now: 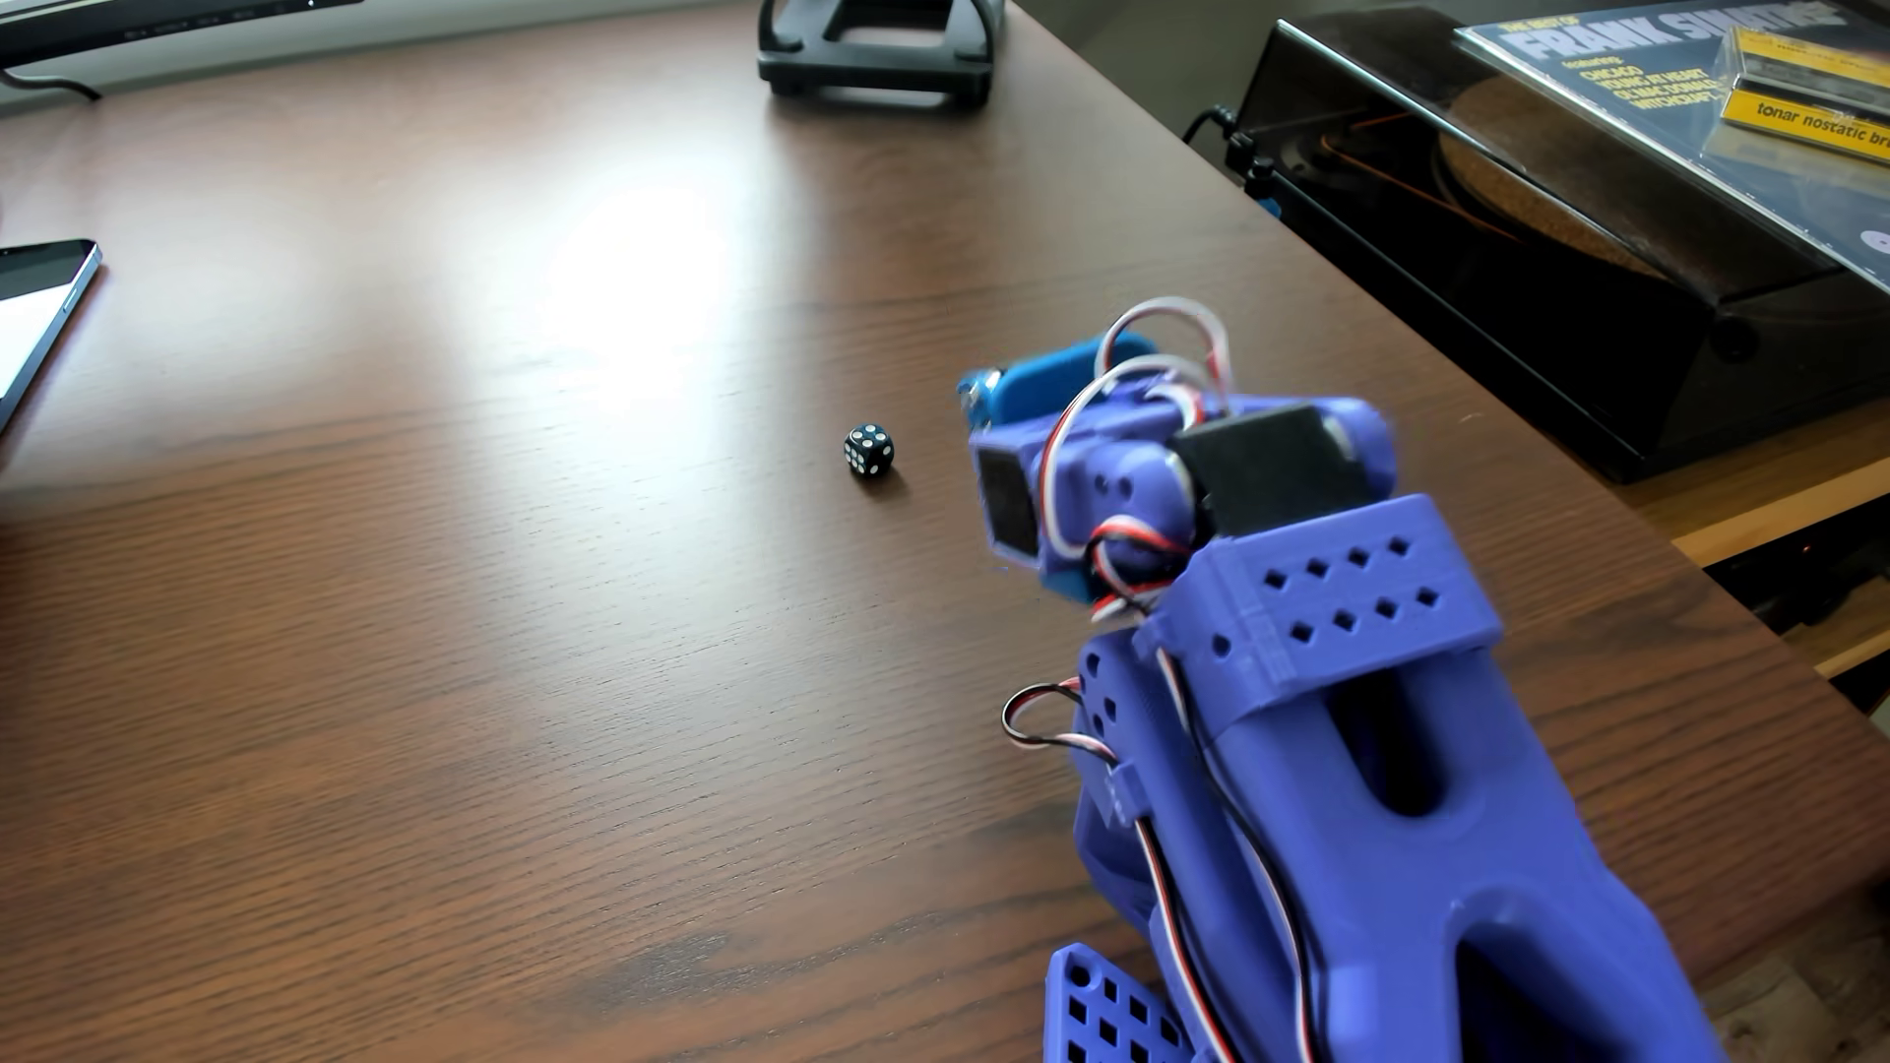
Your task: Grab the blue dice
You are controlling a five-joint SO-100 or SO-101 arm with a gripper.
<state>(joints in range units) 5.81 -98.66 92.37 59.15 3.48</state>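
Blue dice [868, 450] rests on the wooden table [409, 613], untouched, just at 9 o'clock of the gripper [997, 460]. Gripper's fingertips hidden behind the blurred wrist; jaw spacing cannot be told. Turntable [1534, 235] at 2 o'clock.

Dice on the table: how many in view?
1. The blue dice sits alone on the bare wooden table, just left of the arm's pincer in this view, not touching it. The arm could hide others behind it.

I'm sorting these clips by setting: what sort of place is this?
Probably a home desk or living room: a wooden desk, a record player with a Frank Sinatra album on it, and a phone.
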